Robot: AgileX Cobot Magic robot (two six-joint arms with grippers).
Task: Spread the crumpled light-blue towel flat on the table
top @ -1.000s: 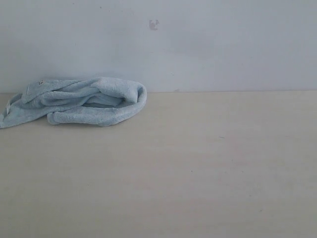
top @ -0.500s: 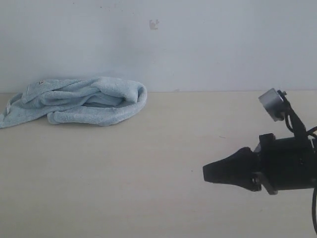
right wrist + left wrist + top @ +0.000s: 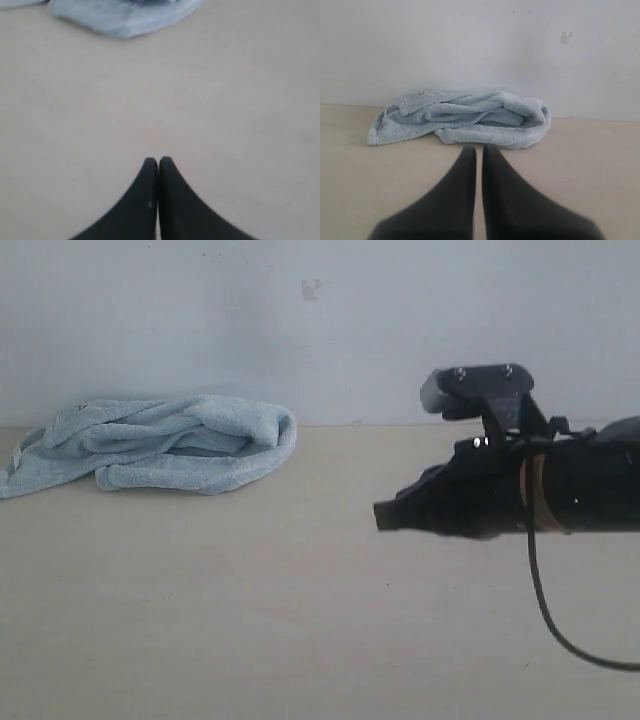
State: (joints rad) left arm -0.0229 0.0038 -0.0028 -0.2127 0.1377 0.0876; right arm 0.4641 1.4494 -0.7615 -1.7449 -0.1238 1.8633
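Where table (image 3: 250, 620) meets grey bg wall (image 3: 400, 330), towel (image 3: 180, 445) sits bunched.

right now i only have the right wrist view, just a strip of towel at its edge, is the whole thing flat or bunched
observer: bunched, the towel is a crumpled heap at the table's back left, by the wall
operator: where's the left gripper
observer: outside the exterior view; its own camera shows the left gripper all but shut, aimed at the heap, short of it
operator: any tag
observer: yes, a small tag on a top fold
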